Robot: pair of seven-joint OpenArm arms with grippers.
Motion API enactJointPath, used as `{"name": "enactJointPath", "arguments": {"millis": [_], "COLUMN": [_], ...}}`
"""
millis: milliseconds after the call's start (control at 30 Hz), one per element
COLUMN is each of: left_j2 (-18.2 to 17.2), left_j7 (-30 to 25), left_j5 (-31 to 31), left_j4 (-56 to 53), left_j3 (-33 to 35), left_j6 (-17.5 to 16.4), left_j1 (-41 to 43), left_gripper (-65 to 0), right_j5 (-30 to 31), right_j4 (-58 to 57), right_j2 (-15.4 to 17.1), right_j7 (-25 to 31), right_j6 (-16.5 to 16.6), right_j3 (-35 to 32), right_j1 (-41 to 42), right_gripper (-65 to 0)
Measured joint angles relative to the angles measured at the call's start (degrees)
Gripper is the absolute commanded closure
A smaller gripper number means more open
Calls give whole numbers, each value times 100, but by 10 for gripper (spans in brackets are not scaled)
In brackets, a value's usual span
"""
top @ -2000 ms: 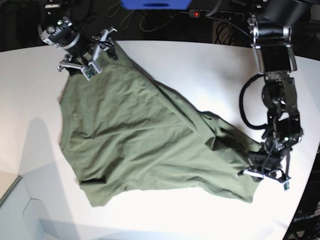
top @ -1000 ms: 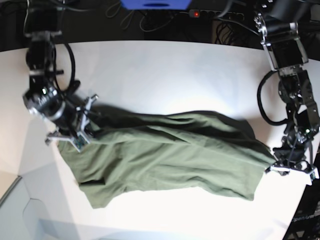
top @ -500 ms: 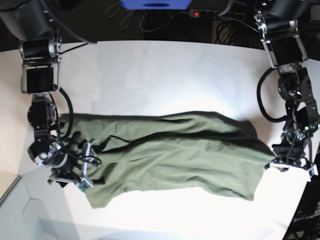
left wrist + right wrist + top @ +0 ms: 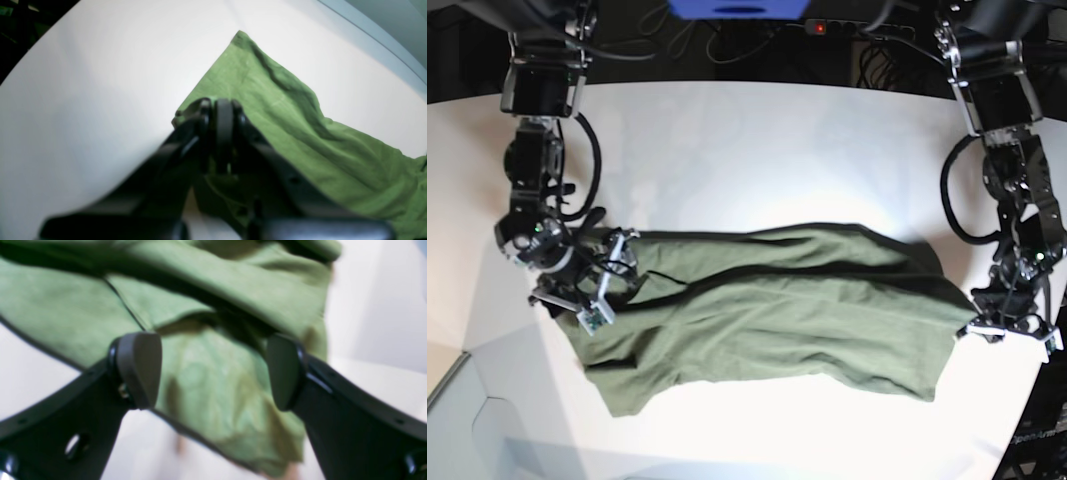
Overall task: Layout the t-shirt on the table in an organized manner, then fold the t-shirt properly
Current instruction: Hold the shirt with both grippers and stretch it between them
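The right gripper [image 4: 213,370] is coming down to grab; its jaws stand wide apart over the t-shirt [image 4: 767,310]. The shirt now lies folded across the lower middle of the table [image 4: 757,140]. The left gripper [image 4: 1010,335], at the right edge, stays clamped on a corner, so one end still needs setting down.

T-shirt [image 4: 213,380] blurred in right-wrist view

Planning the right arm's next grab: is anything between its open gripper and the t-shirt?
Nothing visible. The right gripper hangs open directly over the t-shirt, only bare cloth between its fingers. The left gripper is shut on the other end.
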Motion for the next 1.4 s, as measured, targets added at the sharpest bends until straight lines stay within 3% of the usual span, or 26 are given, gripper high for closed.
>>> {"name": "enactJointPath", "arguments": {"millis": [233,567,900,1033,1233,1400], "left_j2": [2,-111,-111,-111,-111,-111], "left_j7": [39,-4,-20,-20,-20,-20], "left_j5": [-4,0,0,-2,-2,-2], "left_j4": [15,35,37,37,37,37], "left_j3": [0,-7,-7,-7,-7,-7], "left_j6": [0,0,0,0,0,0], "left_j1": [201,306,389,389,391,391], "left_gripper": [-1,-1,-1,-1,-1,-1], "right_j5": [-11,-9,-4,-13,-7,-9], "right_j4": [-1049,-1187,-1635,-1755,-1755,-1759], "right_j2": [-90,-400,-407,-404,-487,-472], "right_j7": [15,-2,15,-9,11,13], "right_j6": [0,0,2,0,0,0], "right_j3": [37,37,37,52,46,48], "right_j1": [522,531,813,798,800,802], "right_gripper": [-497,-492,-484,-410,-219,-99]}}
